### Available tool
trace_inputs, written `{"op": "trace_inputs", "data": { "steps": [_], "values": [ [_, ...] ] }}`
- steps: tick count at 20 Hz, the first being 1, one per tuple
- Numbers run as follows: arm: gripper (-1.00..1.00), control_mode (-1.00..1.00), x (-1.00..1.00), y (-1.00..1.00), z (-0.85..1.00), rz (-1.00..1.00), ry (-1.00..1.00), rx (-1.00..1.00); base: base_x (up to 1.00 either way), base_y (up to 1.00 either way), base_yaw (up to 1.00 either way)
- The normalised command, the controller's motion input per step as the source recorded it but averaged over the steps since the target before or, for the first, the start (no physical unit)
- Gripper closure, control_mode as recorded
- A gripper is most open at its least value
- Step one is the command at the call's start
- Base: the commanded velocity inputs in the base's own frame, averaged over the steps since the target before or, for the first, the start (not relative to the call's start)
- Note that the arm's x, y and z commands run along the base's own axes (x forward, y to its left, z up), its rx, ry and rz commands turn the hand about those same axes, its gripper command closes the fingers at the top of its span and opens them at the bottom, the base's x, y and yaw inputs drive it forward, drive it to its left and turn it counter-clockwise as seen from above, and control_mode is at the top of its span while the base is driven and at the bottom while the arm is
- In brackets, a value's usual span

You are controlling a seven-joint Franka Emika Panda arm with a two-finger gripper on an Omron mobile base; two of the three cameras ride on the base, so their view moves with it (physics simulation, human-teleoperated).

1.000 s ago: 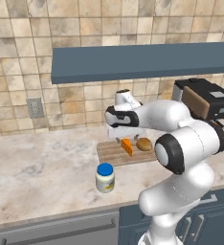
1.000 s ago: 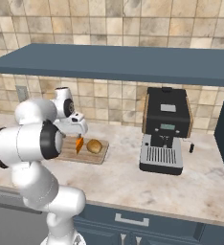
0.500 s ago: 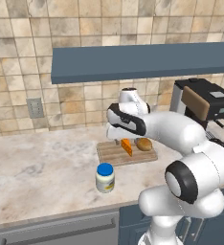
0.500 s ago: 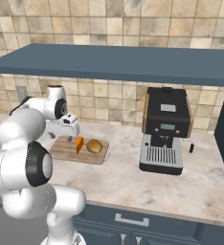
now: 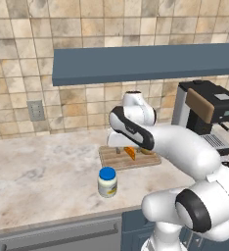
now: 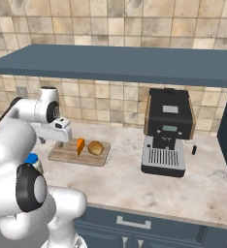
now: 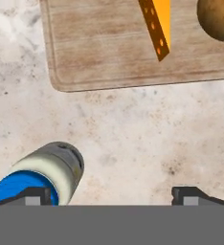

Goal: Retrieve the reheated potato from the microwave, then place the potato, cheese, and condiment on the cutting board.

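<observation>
Hand (image 7: 111,196) was spread, empty, above desk (image 7: 133,139). Jar (image 7: 39,177) at 8 o'clock, off board (image 7: 99,48); cheese (image 7: 158,21) and potato (image 7: 219,19) on board.

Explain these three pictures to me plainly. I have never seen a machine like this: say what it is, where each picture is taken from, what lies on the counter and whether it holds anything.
It is a white robot arm in a simulated kitchen. Two cameras on its base look over it from behind, left and right; the third sits on its hand, looking down.

On the counter lies a board carrying the cheese and the potato. The jar stands on the counter, off the board. A coffee machine stands to the right.

The gripper is open and holds nothing; it hangs above the counter between jar and board.
</observation>
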Motion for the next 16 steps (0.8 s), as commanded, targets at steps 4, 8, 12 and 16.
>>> {"op": "trace_inputs", "data": {
  "steps": [4, 8, 12, 16],
  "values": [
    [-1.00, -1.00, -0.49, 0.22, 0.10, 0.08, 0.00, 0.00, 0.00, 0.00, 0.00],
    [-1.00, -1.00, -0.40, 0.17, 0.12, 0.16, 0.00, 0.00, 0.00, 0.00, 0.00],
    [-1.00, -1.00, -0.34, 0.08, 0.16, 0.16, 0.00, 0.01, 0.00, 0.00, 0.00],
    [-1.00, -1.00, -0.35, 0.07, 0.21, 0.12, 0.00, 0.07, 0.00, 0.00, 0.00]
  ]
}}
